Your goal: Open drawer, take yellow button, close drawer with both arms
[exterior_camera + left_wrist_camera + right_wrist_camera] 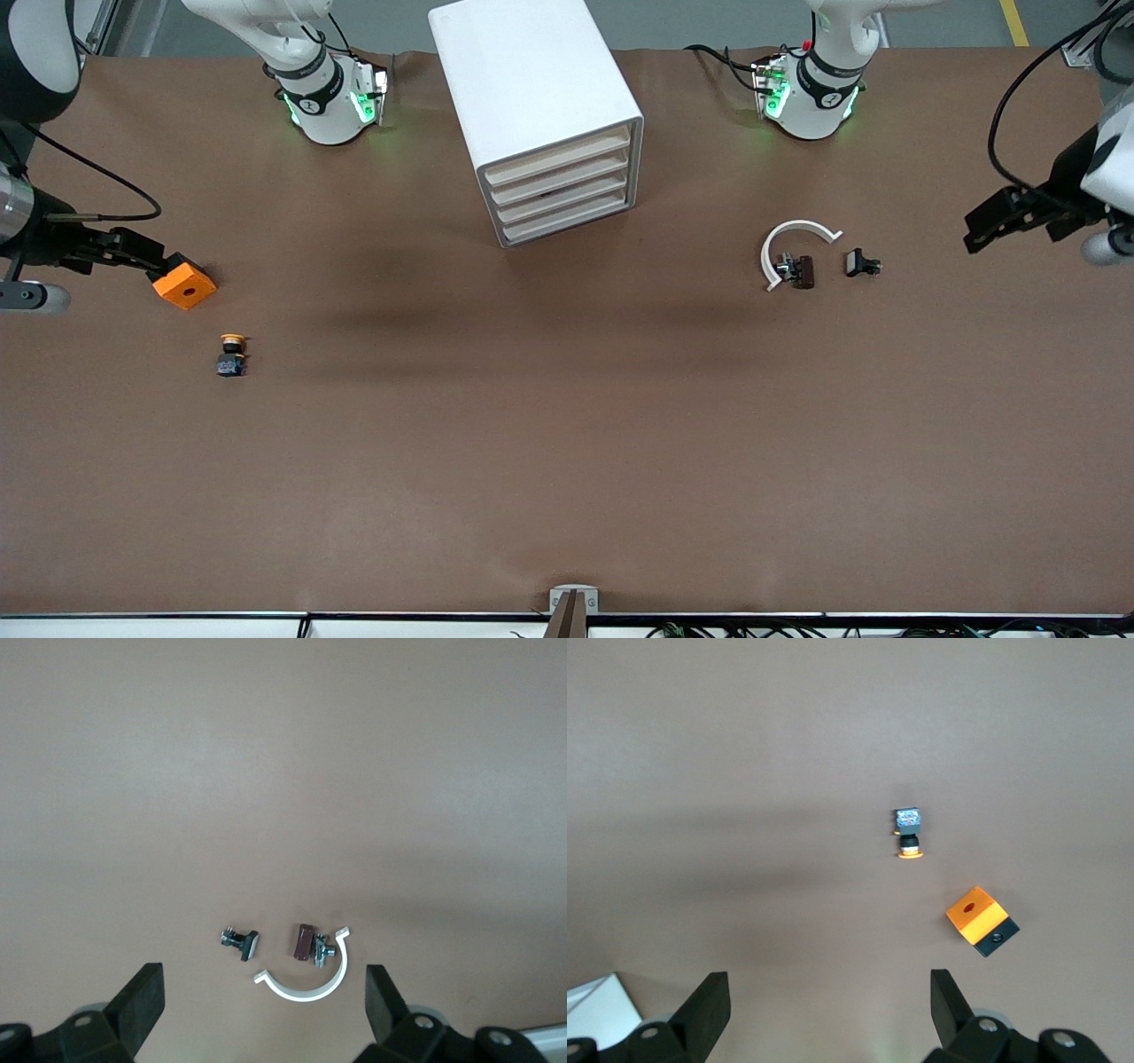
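2 hands (pixel 257 1010) (pixel 824 1010) open, button (pixel 231 354) on table

No readable text

Nothing on the cabinet (pixel 540 115), the parts or the table (pixel 567 443) carries legible writing, labels or numbers.

A brown matte table covering (pixel 567 461) fills nearly the whole frame, faintly creased; soft, blurred shadows band across its middle, under even overhead light; along the top edge runs a strip of grey floor (pixel 709 22), with a yellow line (pixel 1014 22) at the upper right; at the bottom centre a small grey bracket (pixel 573 601) sits on the table's pale edge rail (pixel 177 620).
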